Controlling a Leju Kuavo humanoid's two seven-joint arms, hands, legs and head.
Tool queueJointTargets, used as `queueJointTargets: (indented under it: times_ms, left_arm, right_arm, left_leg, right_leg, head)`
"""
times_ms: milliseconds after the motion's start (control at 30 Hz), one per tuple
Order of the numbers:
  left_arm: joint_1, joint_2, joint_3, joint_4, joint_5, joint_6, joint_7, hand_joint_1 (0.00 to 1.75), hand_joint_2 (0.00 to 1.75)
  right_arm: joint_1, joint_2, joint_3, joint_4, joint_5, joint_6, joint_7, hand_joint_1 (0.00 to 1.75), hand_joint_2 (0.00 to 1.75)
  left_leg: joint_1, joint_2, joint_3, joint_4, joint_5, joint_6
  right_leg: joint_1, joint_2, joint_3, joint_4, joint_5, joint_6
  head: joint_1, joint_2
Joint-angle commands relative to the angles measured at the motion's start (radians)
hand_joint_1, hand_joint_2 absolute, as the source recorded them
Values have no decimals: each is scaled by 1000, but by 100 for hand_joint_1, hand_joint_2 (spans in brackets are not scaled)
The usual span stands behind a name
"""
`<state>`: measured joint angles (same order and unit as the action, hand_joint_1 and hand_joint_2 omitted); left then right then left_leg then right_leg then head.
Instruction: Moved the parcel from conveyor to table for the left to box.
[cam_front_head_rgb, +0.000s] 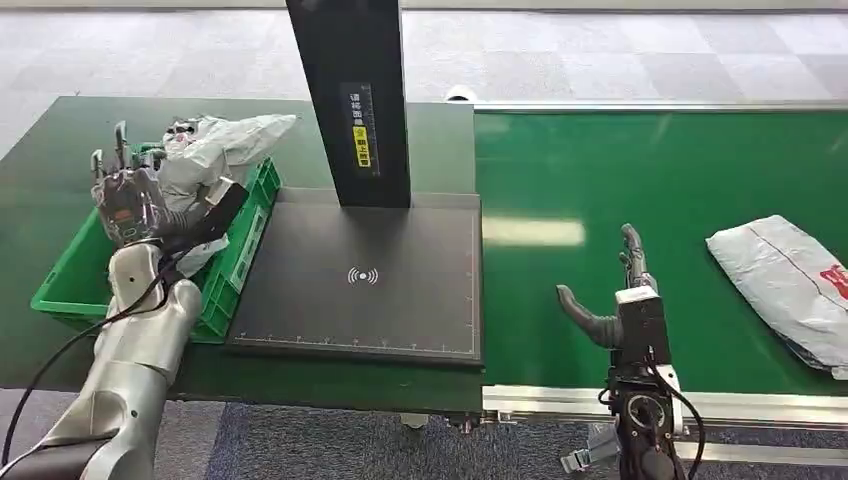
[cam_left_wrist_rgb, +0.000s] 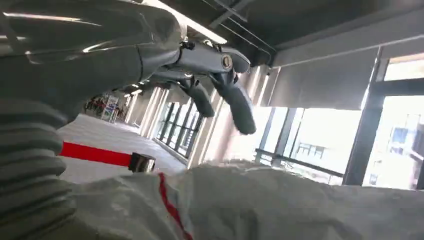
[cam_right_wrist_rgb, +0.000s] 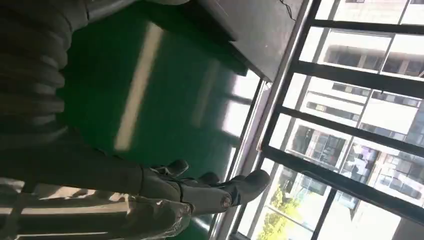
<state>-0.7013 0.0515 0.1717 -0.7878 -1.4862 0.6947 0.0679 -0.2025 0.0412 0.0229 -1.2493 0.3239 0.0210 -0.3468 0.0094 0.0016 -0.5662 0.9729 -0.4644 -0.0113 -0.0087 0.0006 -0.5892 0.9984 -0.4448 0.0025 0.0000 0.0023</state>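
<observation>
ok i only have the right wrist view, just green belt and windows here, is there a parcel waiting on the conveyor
Observer: Yes, a white parcel lies on the green conveyor, to the right of the right hand.
Operator: is the right hand holding anything
Observer: No, it is open above the belt, apart from the parcel.
Operator: and the left side
Observer: The left hand is raised over the green crate, which holds a white bagged parcel.
Operator: scanner pad free
Observer: The dark pad has nothing on it.
</observation>
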Motion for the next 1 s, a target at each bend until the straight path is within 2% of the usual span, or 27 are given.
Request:
queueJointTargets:
  times_ms: [33,200,233,267,333,433,467,600,667,767,833,867,900,933,1000]
  left_arm:
    - [15,-17,37,-90,2,3,-3,0,0]
    - [15,-17,37,-90,2,3,-3,0,0]
    - [38,-39,77,-160,12,3,-58,0,0]
    - [61,-77,143,-280,32,3,-168,0,0]
    - [63,-165,308,-382,84,3,-393,0,0]
    - [3,-274,568,-400,167,3,-707,0,0]
    - [-13,-299,607,-406,214,3,-766,0,0]
    - [51,-308,520,-523,378,3,-766,0,0]
    - [70,-316,491,-562,420,3,-766,0,0]
    - [72,-329,449,-537,484,3,-766,0,0]
    - [94,-329,345,-491,650,3,-766,0,0]
    - [107,-298,278,-455,736,3,-766,0,0]
    - [130,-264,116,-398,929,3,-766,0,0]
    - [149,-247,32,-401,1012,3,-766,0,175]
    - [218,-185,-210,-465,1300,-55,-766,0,175]
  right_arm:
    - [-22,-1,17,16,0,5,5,0,175]
    - [-22,-1,17,16,0,5,5,0,175]
    - [-28,-3,23,29,-2,4,4,0,175]
    - [-32,-4,29,37,-6,4,-1,0,175]
    - [-41,-5,41,53,-12,1,-13,0,175]
    - [-47,-9,50,65,-19,-5,-23,0,175]
    - [-49,-11,51,72,-21,-7,-26,0,175]
    - [-59,-16,55,97,-31,-14,-49,0,175]
    - [-63,-22,61,109,-34,-17,-58,0,175]
    - [-53,-23,65,105,-36,-22,-65,0,175]
    - [-49,-22,62,98,-39,-25,-75,0,175]
    - [-48,-21,59,94,-45,-24,-83,0,175]
    - [-48,-22,53,84,-56,-21,-106,0,175]
    - [-48,-22,48,75,-61,-22,-118,0,175]
    - [-51,-15,32,48,-94,-8,-155,0,175]
  left_leg:
    - [0,0,0,0,0,0]
    - [0,0,1,0,0,0]
    - [0,0,1,0,0,0]
    - [0,0,0,0,0,0]
    - [1,1,0,1,-1,1]
    - [1,0,-1,1,-1,1]
    - [1,1,1,1,-2,1]
    - [1,4,1,0,-1,1]
    - [1,0,0,0,0,0]
    - [0,-1,0,0,0,1]
    - [0,-2,1,-1,0,1]
    - [1,-1,0,0,0,1]
    - [0,-4,1,-1,0,1]
    - [1,-4,3,-2,0,2]
    - [0,-7,-1,0,1,1]
  right_leg:
    - [1,0,0,-1,0,0]
    - [0,0,1,-1,0,0]
    - [0,0,1,0,0,0]
    - [0,1,0,0,0,0]
    - [1,1,0,0,0,0]
    - [1,0,0,0,0,0]
    - [1,1,2,-2,0,1]
    - [1,4,1,-1,1,0]
    - [1,0,0,-1,0,0]
    - [1,-1,0,-1,0,0]
    - [0,-2,2,-2,0,0]
    - [1,-1,2,-2,0,0]
    - [1,-4,3,-3,0,1]
    - [1,-4,6,-5,0,1]
    - [0,-7,1,-1,-1,0]
  head:
    - [0,0]
    - [0,0]
    - [0,0]
    - [0,0]
    - [0,0]
    - [-1,0]
    - [0,0]
    - [0,0]
    - [0,0]
    - [-1,0]
    - [0,0]
    - [0,0]
    - [0,0]
    - [0,0]
    - [0,0]
